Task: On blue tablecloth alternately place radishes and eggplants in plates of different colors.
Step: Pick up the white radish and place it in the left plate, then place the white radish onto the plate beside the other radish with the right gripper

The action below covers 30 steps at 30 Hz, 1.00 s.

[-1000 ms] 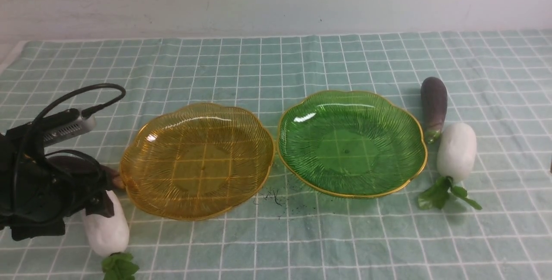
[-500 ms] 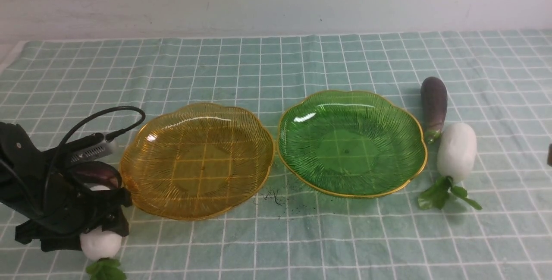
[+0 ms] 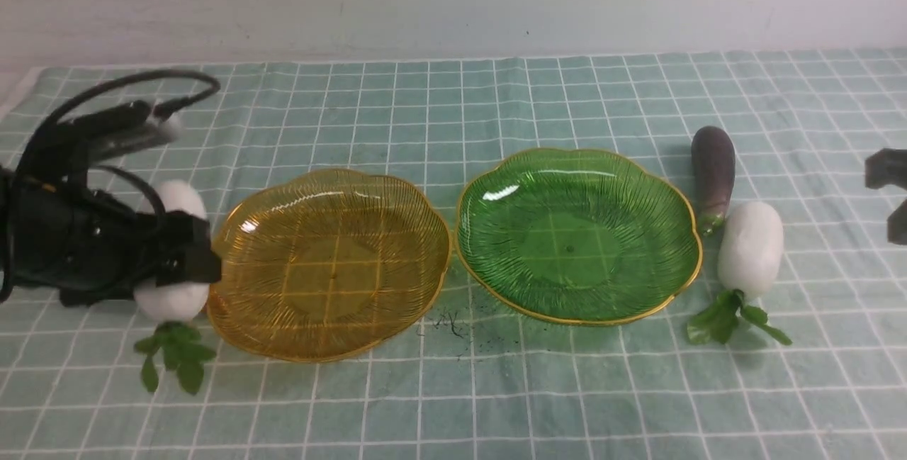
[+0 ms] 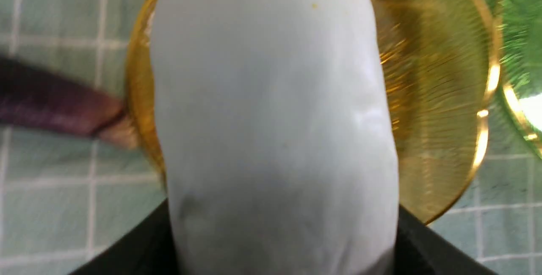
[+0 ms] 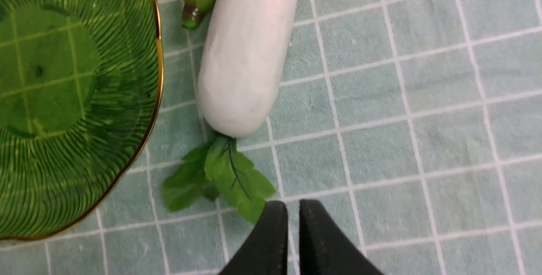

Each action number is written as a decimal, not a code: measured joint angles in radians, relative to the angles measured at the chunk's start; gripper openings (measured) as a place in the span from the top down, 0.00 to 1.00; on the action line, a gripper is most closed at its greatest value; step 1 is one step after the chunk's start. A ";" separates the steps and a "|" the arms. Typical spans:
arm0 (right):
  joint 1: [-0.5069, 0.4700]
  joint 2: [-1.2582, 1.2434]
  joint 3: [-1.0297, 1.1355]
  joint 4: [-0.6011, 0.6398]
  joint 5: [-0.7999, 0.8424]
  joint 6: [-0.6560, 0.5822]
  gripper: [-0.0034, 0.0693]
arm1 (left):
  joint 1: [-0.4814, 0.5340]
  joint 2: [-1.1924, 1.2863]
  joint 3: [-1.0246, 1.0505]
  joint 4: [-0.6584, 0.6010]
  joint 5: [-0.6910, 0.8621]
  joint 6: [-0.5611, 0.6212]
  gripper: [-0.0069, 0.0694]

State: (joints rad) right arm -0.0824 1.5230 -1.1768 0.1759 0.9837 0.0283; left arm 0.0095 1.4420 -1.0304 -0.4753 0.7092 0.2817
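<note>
Both plates stand side by side on the blue tablecloth [image 3: 453, 105] covering the desk, rims almost touching. Amber plate [image 3: 397, 233]: nothing in it. Green plate [image 3: 574, 233]: nothing in it. Left hand [image 3: 186, 258] is clamped across the middle of a white radish [image 3: 172, 302], held at the amber plate's left rim and not in the plate, leaves at the near end. A dark eggplant [image 4: 51, 105] lies on the cloth, stem tip at that same rim. Right of the green plate, a second eggplant [image 3: 713, 169] and second radish [image 3: 750, 247] lie on the cloth, just beside each other. Right hand [image 5: 293, 207] hovers near that radish's leaves, fingers all but together, gripping nothing
</note>
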 joint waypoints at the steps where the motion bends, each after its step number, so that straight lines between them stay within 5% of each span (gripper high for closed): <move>1: 0.000 0.024 -0.015 0.015 -0.007 -0.009 0.86 | -0.014 0.018 -0.024 -0.012 0.000 0.015 0.30; 5: 0.000 0.153 -0.074 0.090 -0.041 -0.058 0.69 | -0.060 0.115 -0.110 -0.037 -0.002 0.052 0.30; 13: 0.000 0.380 -0.186 0.196 -0.097 -0.121 0.15 | -0.073 0.350 -0.223 -0.040 -0.028 0.055 0.30; 16: 0.000 0.451 -0.211 0.216 -0.097 -0.128 0.04 | -0.073 0.420 -0.230 -0.043 -0.031 0.055 0.30; 20: 0.000 0.498 -0.214 0.223 -0.097 -0.139 0.08 | -0.073 0.455 -0.230 -0.045 -0.031 0.055 0.22; 24: 0.000 0.505 -0.219 0.193 -0.095 -0.130 0.33 | -0.073 0.455 -0.258 -0.050 -0.002 0.052 0.14; 30: -0.014 0.457 -0.255 0.144 -0.020 -0.099 0.31 | -0.049 0.455 -0.343 -0.046 0.127 0.037 0.16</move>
State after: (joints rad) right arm -0.0960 1.9803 -1.4313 0.3197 0.9641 -0.0703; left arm -0.0392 1.8966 -1.3736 -0.5214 0.8363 0.3191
